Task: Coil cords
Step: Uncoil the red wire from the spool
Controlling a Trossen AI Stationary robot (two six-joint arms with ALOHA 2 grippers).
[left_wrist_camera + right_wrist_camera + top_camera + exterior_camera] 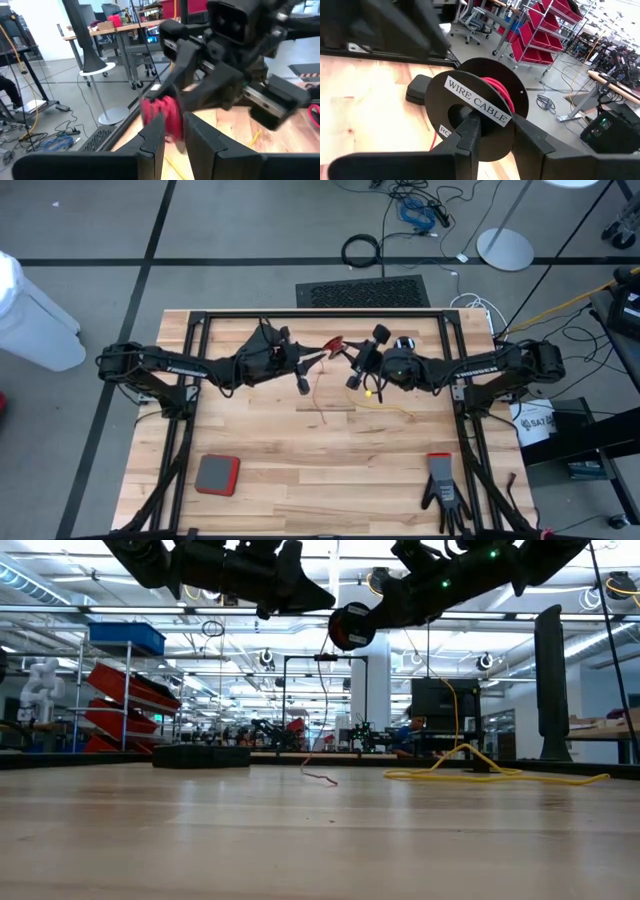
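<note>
Jaws clamping "WIRE CABLE" reel [475, 107]

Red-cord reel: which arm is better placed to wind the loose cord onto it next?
Left, probably. The right gripper is shut on the red-cord reel above the table; the left gripper faces it, near the red cord hanging down.

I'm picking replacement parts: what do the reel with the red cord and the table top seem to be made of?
The reel looks like matte black plastic, with smooth flat flanges and a white paper label reading "WIRE CABLE". The table top looks like pale butcher-block wood, showing jointed planks with grain and a light sheen.
</note>
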